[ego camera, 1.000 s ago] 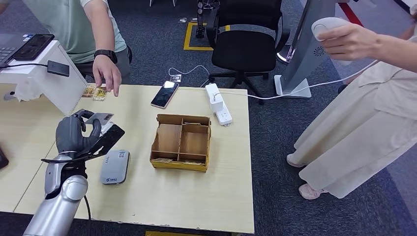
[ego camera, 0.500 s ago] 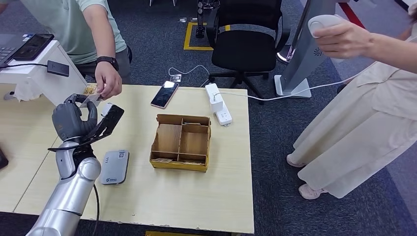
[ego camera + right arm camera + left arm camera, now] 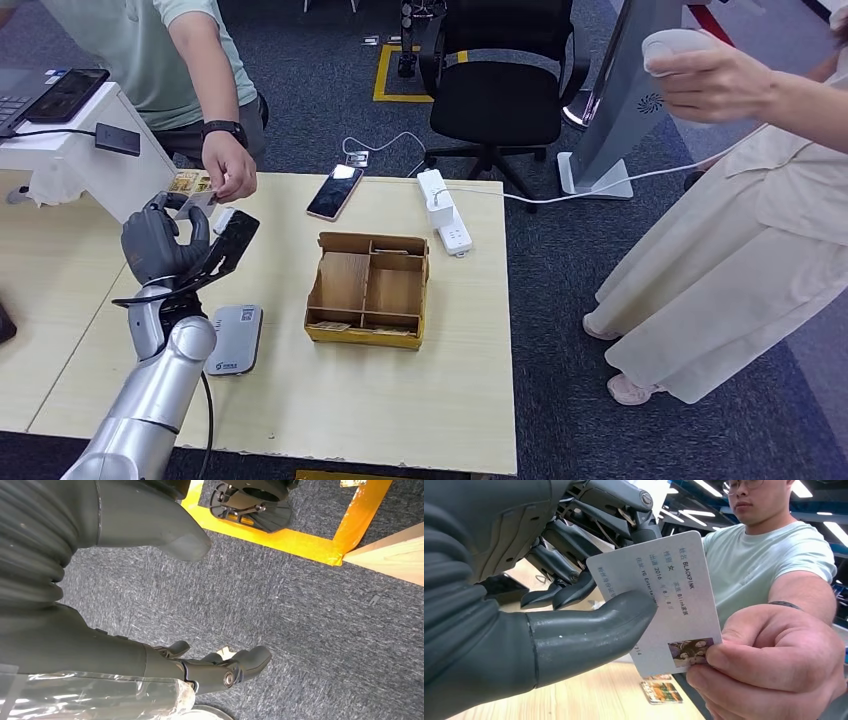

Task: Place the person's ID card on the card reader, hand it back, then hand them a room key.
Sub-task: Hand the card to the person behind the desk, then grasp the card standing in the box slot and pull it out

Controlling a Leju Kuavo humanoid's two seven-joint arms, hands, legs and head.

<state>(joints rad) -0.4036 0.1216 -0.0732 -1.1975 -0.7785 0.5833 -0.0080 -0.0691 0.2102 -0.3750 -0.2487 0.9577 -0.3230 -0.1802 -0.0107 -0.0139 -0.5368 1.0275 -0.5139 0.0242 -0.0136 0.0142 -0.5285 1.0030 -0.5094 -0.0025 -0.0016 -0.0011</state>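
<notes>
My left hand [image 3: 160, 245] is raised over the table's far left and pinches the white ID card [image 3: 664, 605] between thumb [image 3: 589, 630] and fingers. The person's hand [image 3: 769, 665] grips the same card at its photo corner; in the head view that hand [image 3: 230, 170] meets the card [image 3: 195, 200] just above my fingers. The grey card reader [image 3: 234, 340] lies flat on the table below my hand. A wooden compartment box [image 3: 365, 338] stands mid-table with a card [image 3: 330, 325] in a front slot. My right hand [image 3: 220, 672] hangs over the carpet, fingers apart, holding nothing.
Small colourful cards [image 3: 188, 183] lie at the table's far edge by a white stand [image 3: 90, 150]. A phone [image 3: 335, 190] and a power strip [image 3: 445, 215] lie further back. A second person stands at the right holding a white device [image 3: 675, 50].
My left hand rose from near the reader toward the person, carrying the card. The person's hand left the cards on the table and took hold of the ID card.
</notes>
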